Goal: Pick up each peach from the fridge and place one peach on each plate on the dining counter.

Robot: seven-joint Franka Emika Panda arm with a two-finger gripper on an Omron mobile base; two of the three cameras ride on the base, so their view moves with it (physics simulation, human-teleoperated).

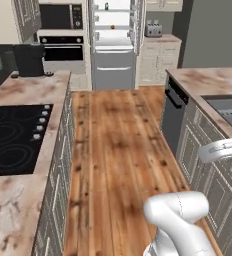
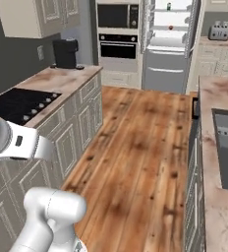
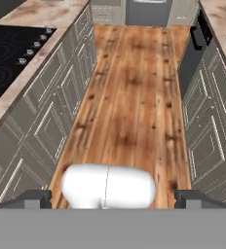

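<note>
With the fridge [image 1: 113, 45] standing open far down the aisle and a peach [image 1: 112, 27] sitting on its middle shelf, the jaws are showing wide and empty, and driving in could be clipping the dining counter [image 1: 208, 82] corner.

The tall grey steel fridge [image 1: 113, 45] stands open at the aisle's far end. Its white shelves carry one small orange-red peach [image 1: 113, 28] on a middle shelf and a small green bottle [image 1: 106, 6] on an upper shelf.
</note>
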